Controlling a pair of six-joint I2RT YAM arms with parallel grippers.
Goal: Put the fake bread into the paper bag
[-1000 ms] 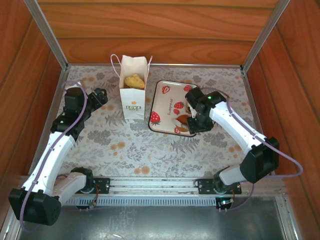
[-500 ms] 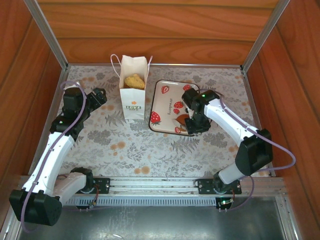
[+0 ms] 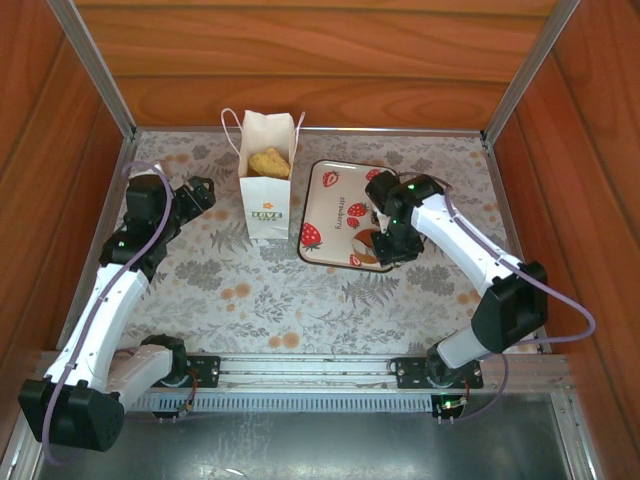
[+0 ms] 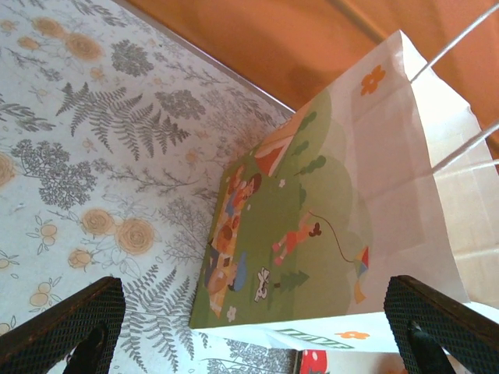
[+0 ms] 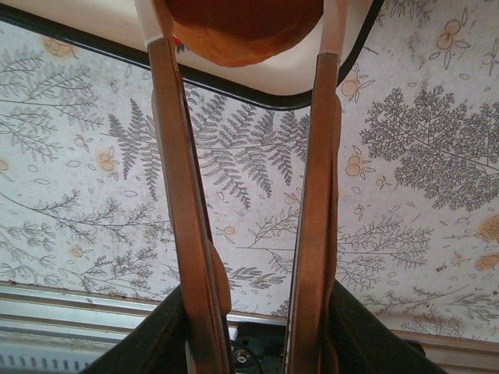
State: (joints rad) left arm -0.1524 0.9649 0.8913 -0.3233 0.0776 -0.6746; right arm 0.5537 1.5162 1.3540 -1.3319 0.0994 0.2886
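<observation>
Overhead, one bag stands at the table's 11 o'clock, with one golden pastry showing in its open mouth. One tray lies just beside the bag, at its 3 o'clock. The left gripper hangs at the bag's 9 o'clock, jaws wide apart. The right gripper sits over the tray's 5 o'clock corner, its two fingers holding tongs whose arms flank one orange-brown bun. Whether they pinch it, I cannot tell.
</observation>
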